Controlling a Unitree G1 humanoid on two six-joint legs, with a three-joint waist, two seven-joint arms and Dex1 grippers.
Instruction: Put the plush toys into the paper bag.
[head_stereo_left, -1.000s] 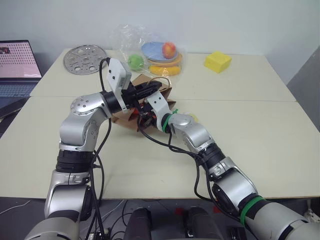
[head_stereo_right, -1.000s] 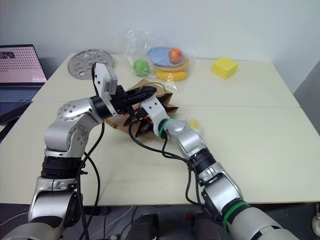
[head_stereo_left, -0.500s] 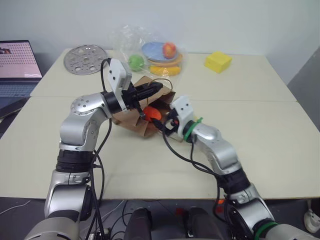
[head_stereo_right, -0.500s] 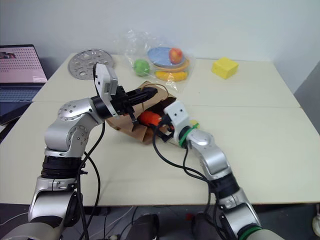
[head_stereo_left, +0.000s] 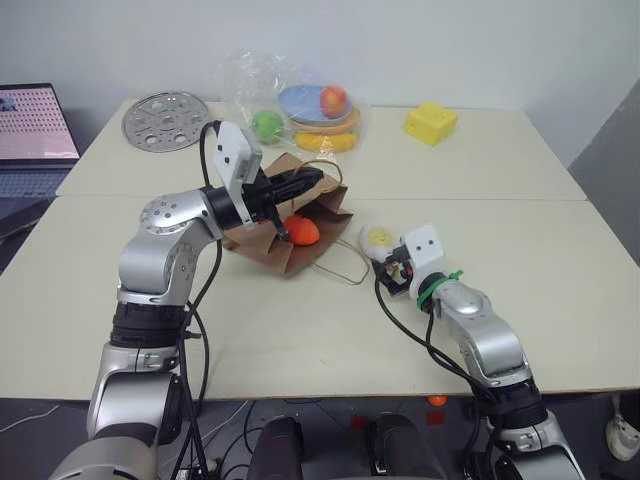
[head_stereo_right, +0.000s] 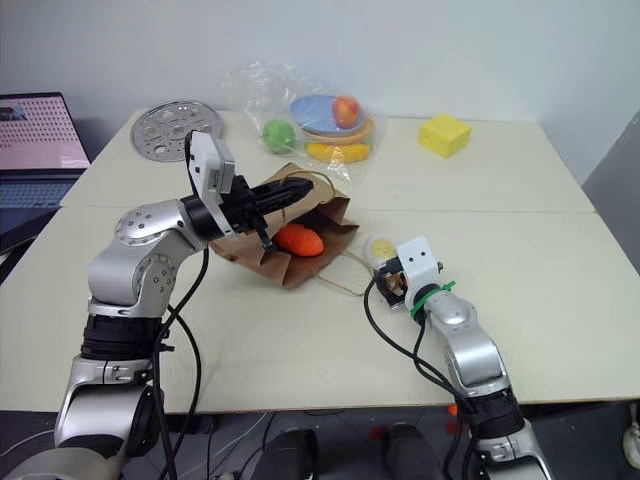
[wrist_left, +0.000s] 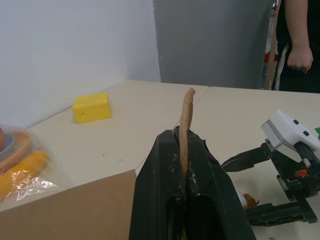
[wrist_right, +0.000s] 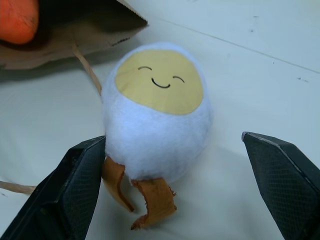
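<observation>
I see the left gripper (wrist_left: 186, 165) clamped on the paper bag (head_stereo_left: 268, 238) handle (wrist_left: 186, 117). The right gripper (wrist_right: 175, 185) stands wide apart, straddling the egg toy (wrist_right: 157, 130); the carrot (head_stereo_left: 301, 230) lies in the bag mouth.

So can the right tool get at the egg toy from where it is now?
Probably yes. The right tool is open with the egg toy lying between its fingers on bare table; nothing blocks it.

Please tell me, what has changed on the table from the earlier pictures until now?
The right pincer drew back out of the paper bag, leaving the carrot toy inside its mouth. It swung to the robot's right and now stands open around the egg toy, not yet closed. The left pincer stayed shut on the bag's string handle, holding the bag open.
</observation>
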